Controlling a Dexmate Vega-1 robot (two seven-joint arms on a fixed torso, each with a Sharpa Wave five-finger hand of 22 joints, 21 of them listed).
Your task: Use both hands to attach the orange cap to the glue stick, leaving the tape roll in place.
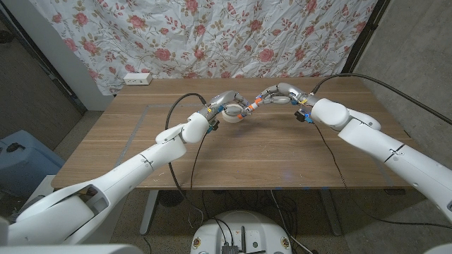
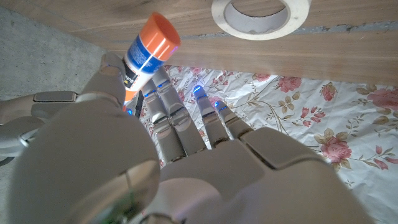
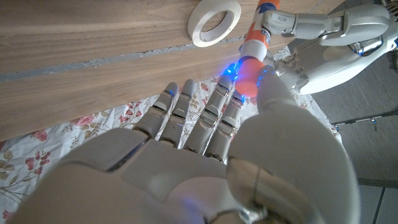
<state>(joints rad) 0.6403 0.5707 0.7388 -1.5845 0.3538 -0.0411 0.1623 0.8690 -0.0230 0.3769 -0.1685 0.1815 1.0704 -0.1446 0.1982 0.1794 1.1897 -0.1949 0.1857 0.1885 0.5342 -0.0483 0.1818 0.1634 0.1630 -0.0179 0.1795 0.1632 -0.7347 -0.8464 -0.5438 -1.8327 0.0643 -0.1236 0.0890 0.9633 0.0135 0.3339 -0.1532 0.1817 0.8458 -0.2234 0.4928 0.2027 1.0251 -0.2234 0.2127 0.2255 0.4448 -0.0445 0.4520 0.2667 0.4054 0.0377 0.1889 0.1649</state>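
My left hand pinches the white and blue glue stick by its body and holds it well above the table. The orange cap sits on the stick's end, and that end points toward my right hand. In the right wrist view the orange cap shows between my right hand's thumb and fingertips. They are closed on it. The white tape roll lies flat on the table under the left hand, also visible as the tape roll.
The wooden table has a faint seam line along its left part. A white power strip lies at the far left corner. A floral curtain hangs behind the table. Black cables run along both arms.
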